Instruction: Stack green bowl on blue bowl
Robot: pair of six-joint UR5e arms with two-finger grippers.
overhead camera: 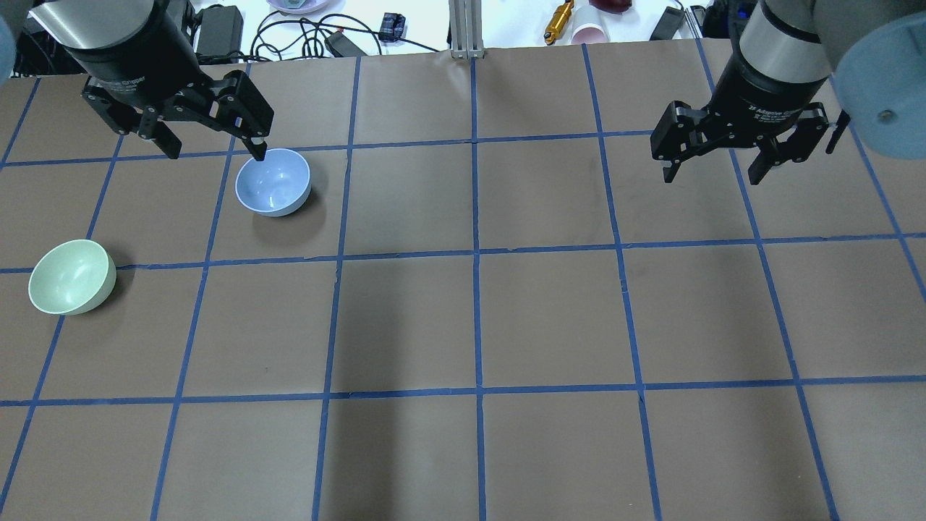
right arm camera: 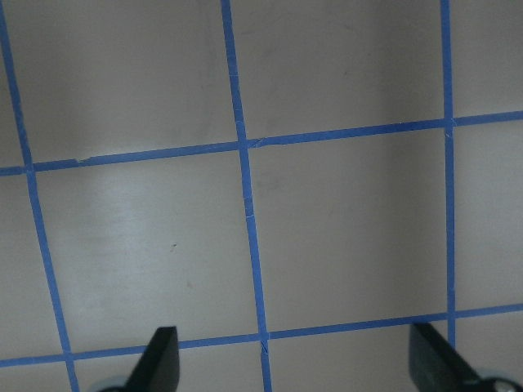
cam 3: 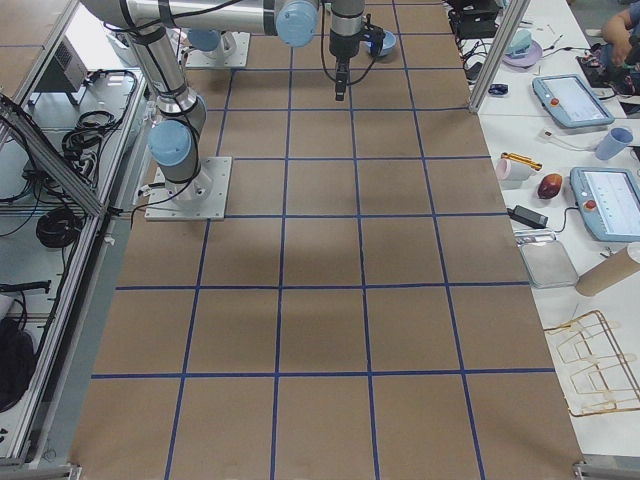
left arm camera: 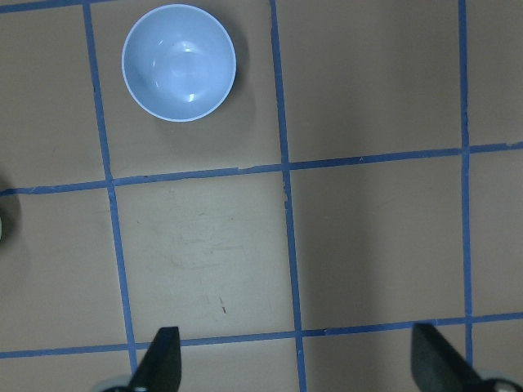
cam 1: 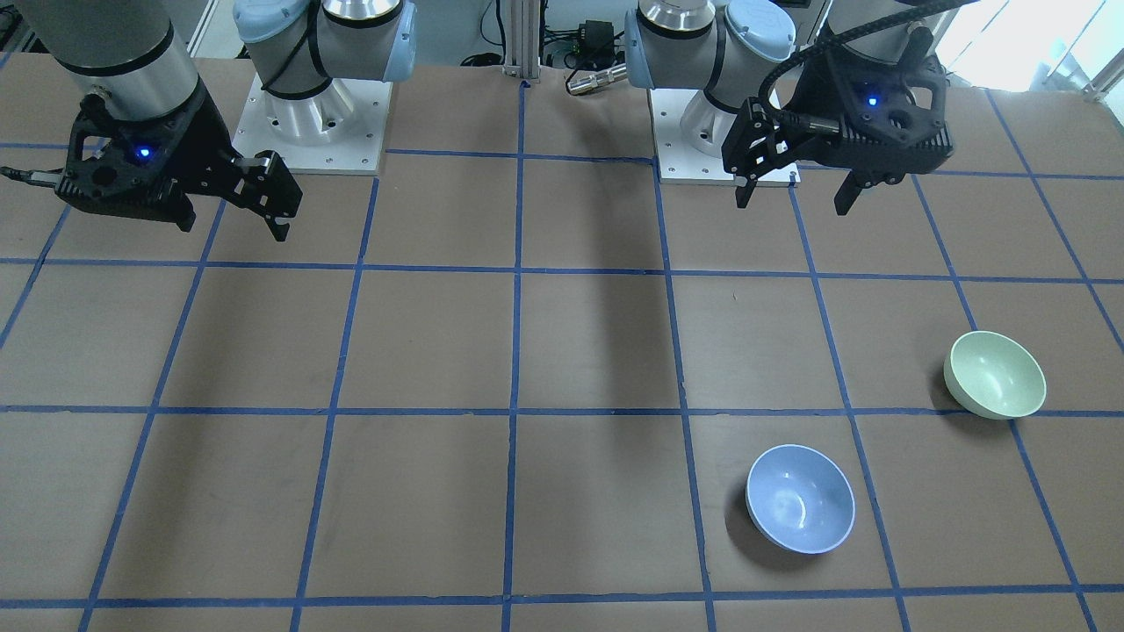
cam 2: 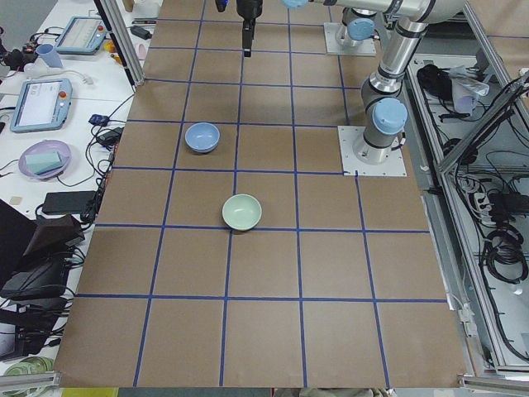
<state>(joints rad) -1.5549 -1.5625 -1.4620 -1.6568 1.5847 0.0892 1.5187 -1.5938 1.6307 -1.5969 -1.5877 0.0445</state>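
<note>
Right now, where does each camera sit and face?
Front: across table, facing robot; left arm, right arm.
Overhead: behind robot, looking down; both arms.
Left side: table's left end; left arm.
Right side: opposite end; right arm.
Left wrist: downward at blue bowl; open jaws.
Right wrist: downward at table; open jaws.
Front, overhead share green bowl.

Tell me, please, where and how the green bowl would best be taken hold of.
Probably at its thin rim, from straight above: one finger inside, one outside. The green bowl sits mouth-up with a rounded, glossy wall that gives little purchase from the side. It stands apart from the blue bowl, and the open left gripper is the nearer one.
</note>
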